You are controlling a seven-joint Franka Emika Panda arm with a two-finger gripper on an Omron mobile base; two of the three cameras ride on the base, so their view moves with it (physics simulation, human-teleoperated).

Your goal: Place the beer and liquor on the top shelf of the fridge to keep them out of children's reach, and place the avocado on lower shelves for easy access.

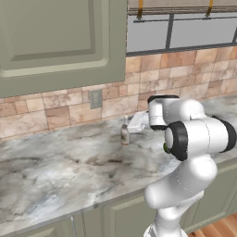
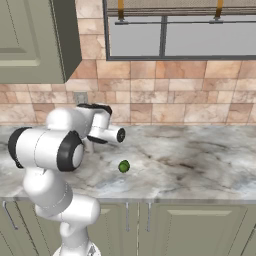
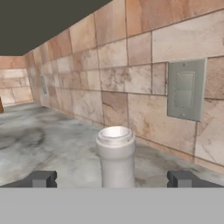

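Note:
A small bottle (image 1: 124, 137) with a brownish body, pale neck and white cap (image 3: 115, 151) stands upright on the counter near the tiled wall; whether it is the beer or the liquor I cannot tell. My gripper (image 3: 113, 178) is open, level with the bottle's neck, one fingertip (image 3: 41, 178) on each side and not touching it. In the left base view the gripper (image 1: 126, 126) sits just right of the bottle. The avocado (image 2: 124, 166), small, round and green, lies on the counter right of the arm, partly behind my elbow (image 1: 165, 148). The fridge and its shelves are out of view.
A marble counter (image 1: 60, 171) runs under a tiled wall with a grey outlet plate (image 3: 186, 89) right behind the bottle. An olive wall cabinet (image 1: 55, 41) hangs above, with a window (image 2: 175, 40) to its right. A small brown object (image 3: 1, 105) stands far along the counter.

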